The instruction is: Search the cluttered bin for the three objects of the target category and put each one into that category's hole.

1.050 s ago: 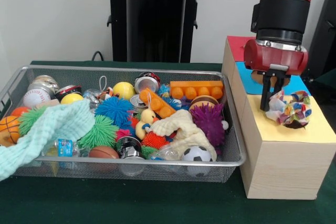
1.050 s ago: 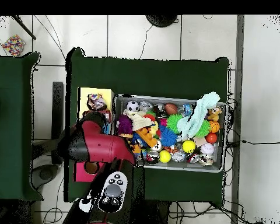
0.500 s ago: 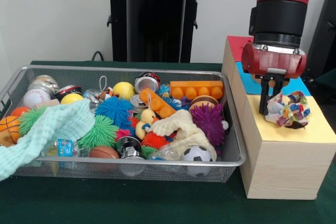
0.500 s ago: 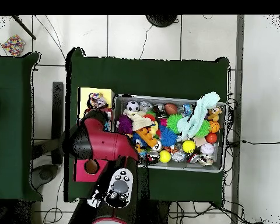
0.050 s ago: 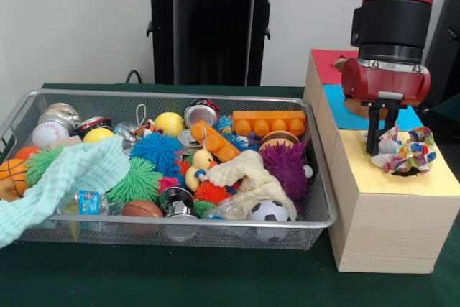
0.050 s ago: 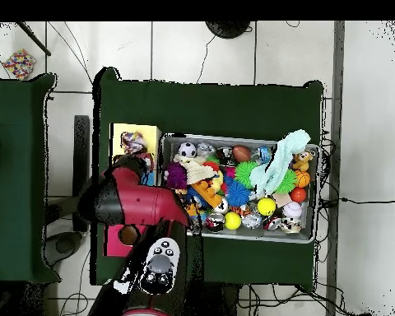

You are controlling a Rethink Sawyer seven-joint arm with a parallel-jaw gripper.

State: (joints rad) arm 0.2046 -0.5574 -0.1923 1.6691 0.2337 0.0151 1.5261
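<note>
- The pincer [image 5: 379,143] hangs over the yellow panel [image 5: 374,174] of the wooden box [image 5: 374,228], just beside the bin [image 5: 316,199].
- A multicoloured cloth ball [image 5: 408,154] sits on the yellow panel, over a dark opening that shows beneath its lower edge. This is judged to be the category's hole.
- Pincer state: dark fingers point down at the left edge of the cloth ball. Whether they grip the cloth, merely touch it, or stand apart cannot be told from either view.
- The ball lies wider than the visible part of the opening, so it is judged to be resting on the rim and not yet through.
- The box top carries three coloured panels: red [image 5: 332,62] at the far end, blue [image 5: 341,109] in the middle, yellow at the near end. Each is judged to mark one category.
- In the overhead view the arm [image 6: 139,206] covers most of the box; the yellow panel [image 6: 135,136], the cloth ball [image 6: 133,145], part of the red panel and a bit of the blue show clear of it.
- The bin holds mixed clutter: spiky balls, sports balls, cans, a rubber duck [image 5: 200,165], an orange block [image 5: 269,121] and a green cloth [image 5: 68,177] draped over the left wall.
- The cream cloth [image 5: 251,177] in the bin is judged a likely further target, being fabric.
- The bin and box stand on a green desk [image 5: 180,278].
</note>
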